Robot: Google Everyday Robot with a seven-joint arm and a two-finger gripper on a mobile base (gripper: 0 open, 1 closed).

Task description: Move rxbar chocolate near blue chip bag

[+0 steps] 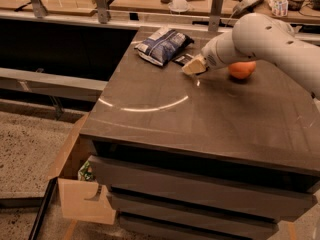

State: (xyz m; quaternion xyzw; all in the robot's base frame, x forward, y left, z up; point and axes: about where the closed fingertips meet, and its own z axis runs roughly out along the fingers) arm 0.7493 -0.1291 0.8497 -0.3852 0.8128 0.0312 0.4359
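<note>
1. The gripper [194, 66] sits low over the far part of the dark surface [200, 119]. Its tan tip points left, at the end of a white arm [265, 36] that comes in from the right edge.
2. Gripper state: cannot tell. The tip reads as one tan wedge, and nothing shows whether it is parted or clamped.
3. The rxbar chocolate [181, 59] lies flat on the surface just left of the gripper. It has a black wrapper with a pale patch at the end nearest the tip. That end is right at the tip, but I cannot tell if they touch.
4. The blue chip bag [162, 45] is further left of the gripper and a bit farther back, past the bar. It lies flat and crinkled, dark blue with white areas. The bar's far end is just beside the bag's right edge; touching or a small gap, cannot tell.
5. An orange [242, 70] rests on the surface to the right of the gripper, partly hidden behind the arm.
6. In front of the gripper, toward the camera, the surface carries a curved bright glare streak.
7. Down and left of the gripper, off the surface, an open cardboard box [82, 199] stands on the floor against the cabinet, with something green inside.
8. Behind the gripper are wooden benches with small clutter and metal posts.
</note>
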